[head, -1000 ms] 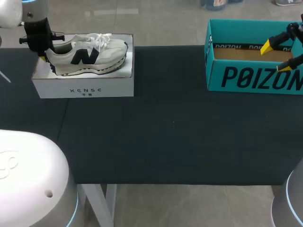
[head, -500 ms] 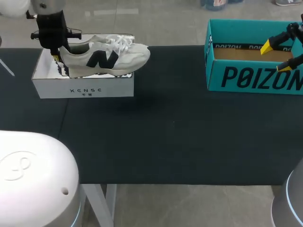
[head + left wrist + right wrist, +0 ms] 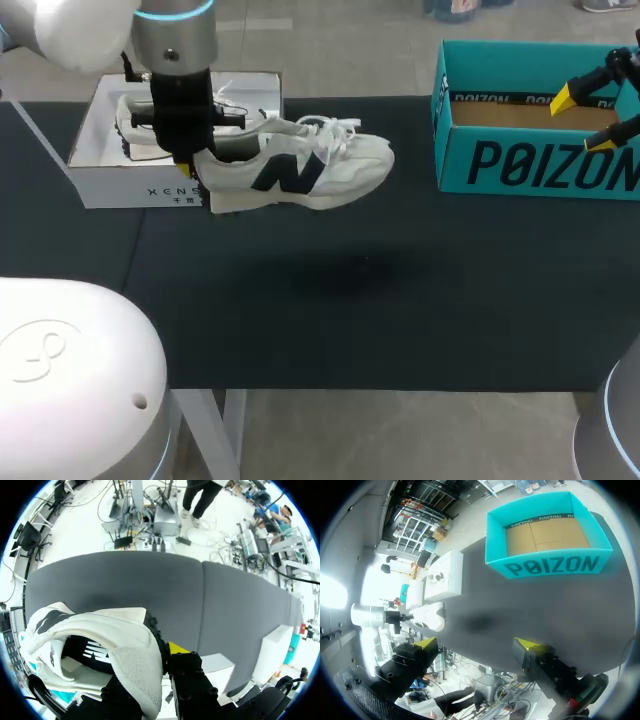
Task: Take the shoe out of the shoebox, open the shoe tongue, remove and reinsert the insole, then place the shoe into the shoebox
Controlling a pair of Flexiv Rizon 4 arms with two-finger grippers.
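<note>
A white sneaker (image 3: 300,170) with a dark side logo hangs level above the dark table, just right of the white shoebox (image 3: 170,190). My left gripper (image 3: 190,165) is shut on its heel, with the toe pointing right. In the left wrist view the heel collar of the sneaker (image 3: 115,640) sits between my left gripper's (image 3: 160,655) fingers; one yellow tip shows outside and the other is hidden inside the shoe. My right gripper (image 3: 582,120) hangs open and empty over the teal box (image 3: 540,165). The right wrist view shows this gripper (image 3: 476,643) wide open, far from the sneaker (image 3: 427,617).
The teal box (image 3: 550,565) stands open at the table's back right with a bare cardboard floor. The white shoebox (image 3: 445,575) at the back left still holds something pale that I cannot make out. Dark table mat (image 3: 380,300) spreads between and in front of the boxes.
My left arm has lifted the sneaker out of the white shoebox and carried it right and toward the front, over the table. The right arm has stayed still.
</note>
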